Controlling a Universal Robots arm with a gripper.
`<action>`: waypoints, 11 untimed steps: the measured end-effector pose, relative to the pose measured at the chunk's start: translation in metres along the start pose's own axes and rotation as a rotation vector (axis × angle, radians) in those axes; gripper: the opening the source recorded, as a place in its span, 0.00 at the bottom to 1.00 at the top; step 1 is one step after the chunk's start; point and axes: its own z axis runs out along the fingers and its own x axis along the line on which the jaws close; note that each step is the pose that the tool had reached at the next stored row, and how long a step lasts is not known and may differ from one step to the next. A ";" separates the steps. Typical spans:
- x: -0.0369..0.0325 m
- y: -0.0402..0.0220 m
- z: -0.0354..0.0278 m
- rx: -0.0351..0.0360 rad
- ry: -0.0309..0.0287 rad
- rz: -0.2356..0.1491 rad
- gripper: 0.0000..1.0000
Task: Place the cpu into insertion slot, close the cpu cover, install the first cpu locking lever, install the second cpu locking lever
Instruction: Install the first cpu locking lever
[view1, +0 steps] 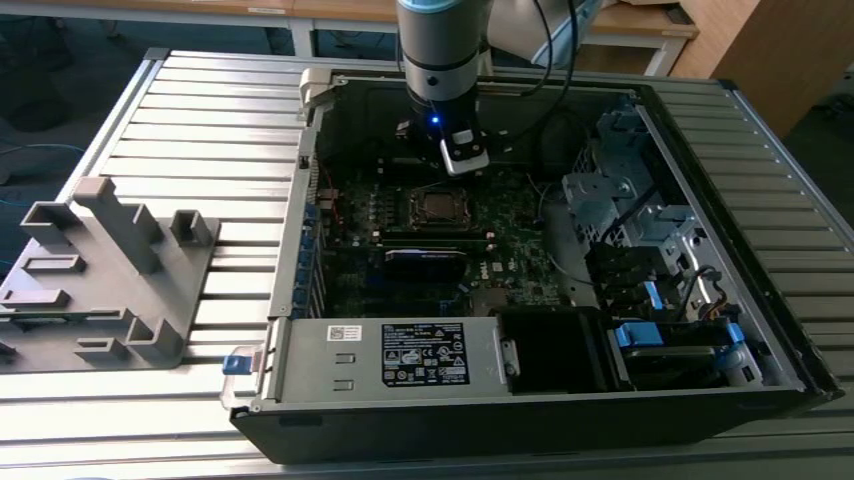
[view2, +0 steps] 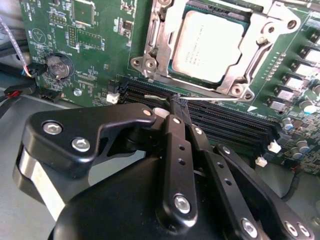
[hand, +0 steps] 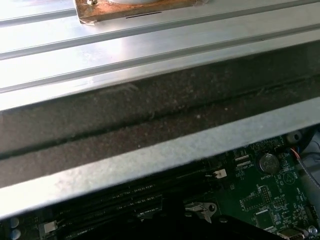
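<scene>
— Where's the cpu (view2: 210, 45)?
— I see it seated in the slot (view2: 222, 12) near the middle of the board (view2: 100, 60). It lies flat, metal face up, and it's square, so I find no long axis. The cover (view2: 167, 30) lies down over it, with the face showing through the window.
— And the gripper (view2: 176, 102)?
— Its fingers (view2: 175, 150) are pressed together on the lever (view2: 225, 98), a thin wire. The wire runs along the slot's edge, parallel to the memory slots (view2: 235, 120) just beside it.
— Containers?
— The case (view1: 534, 410) lies open on the table (view1: 174, 110). It holds the board, and a power supply (view1: 387, 355) against one end wall.
</scene>
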 end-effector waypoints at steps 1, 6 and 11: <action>0.0002 0.0000 0.0000 0.0003 -0.0007 0.003 0.11; 0.0007 -0.0001 0.0002 0.0023 -0.0051 0.023 0.11; 0.0010 -0.0003 0.0010 0.0005 -0.0134 0.029 0.11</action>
